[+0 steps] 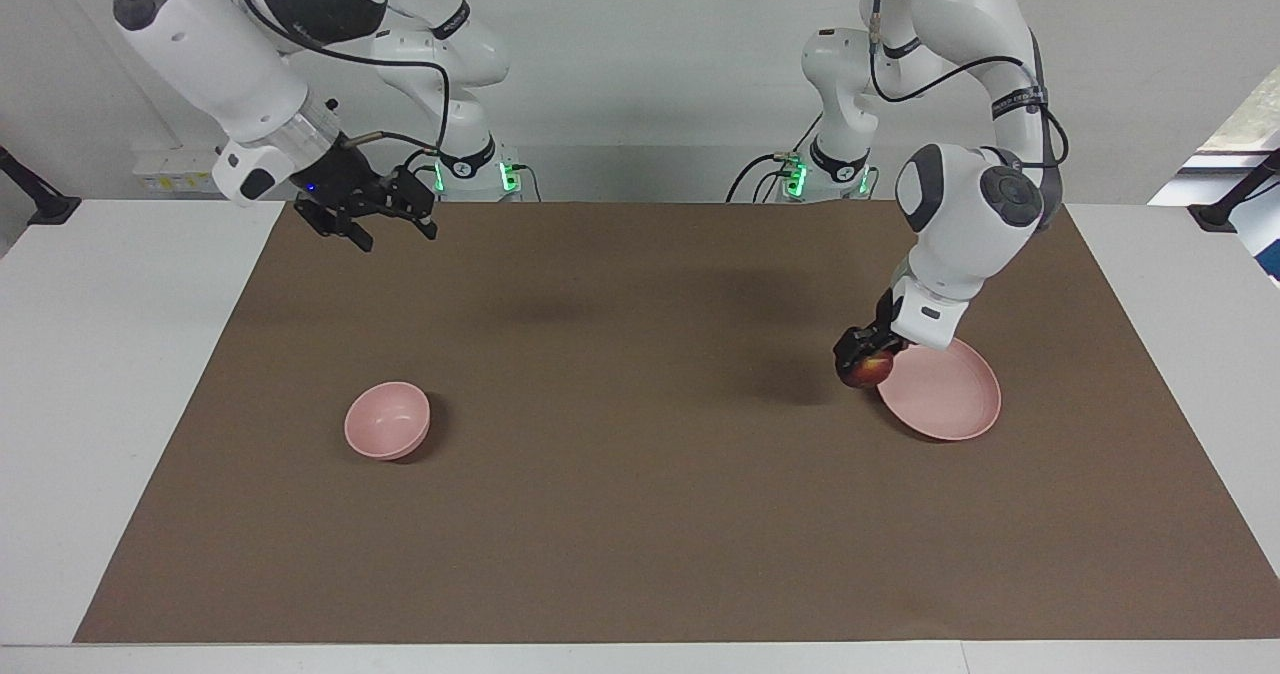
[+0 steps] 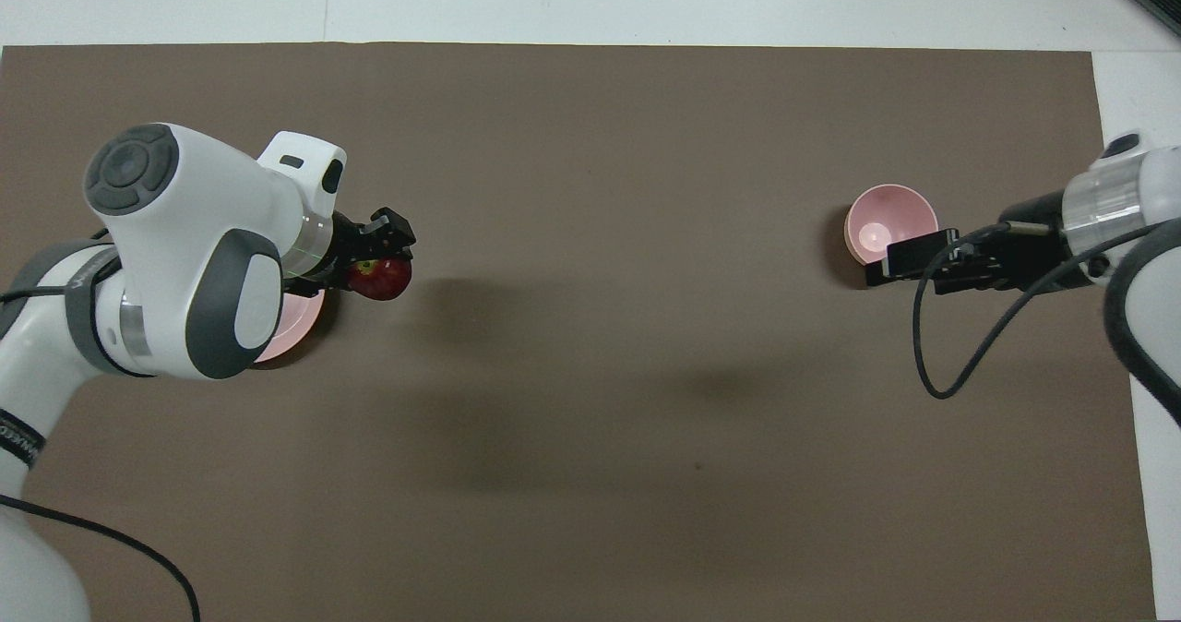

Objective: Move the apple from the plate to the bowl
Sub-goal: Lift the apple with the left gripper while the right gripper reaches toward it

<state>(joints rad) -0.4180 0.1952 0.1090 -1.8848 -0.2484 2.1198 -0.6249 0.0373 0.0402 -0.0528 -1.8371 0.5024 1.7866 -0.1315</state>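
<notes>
A small dark-red apple [image 1: 869, 370] [image 2: 380, 279] hangs in the air with my left gripper [image 1: 861, 358] [image 2: 384, 264] shut on it. It is over the brown mat, just past the rim of the pale-pink plate [image 1: 948, 396] on the side toward the right arm's end. In the overhead view my left arm hides most of the plate [image 2: 297, 319]. The small deep pink bowl [image 1: 387, 420] [image 2: 888, 220] stands empty toward the right arm's end. My right gripper [image 1: 398, 240] [image 2: 909, 260] is open and raised over the mat, holding nothing.
A brown mat [image 1: 640, 514] covers the table between white margins. A black cable [image 2: 960, 354] loops down from the right wrist over the mat near the bowl.
</notes>
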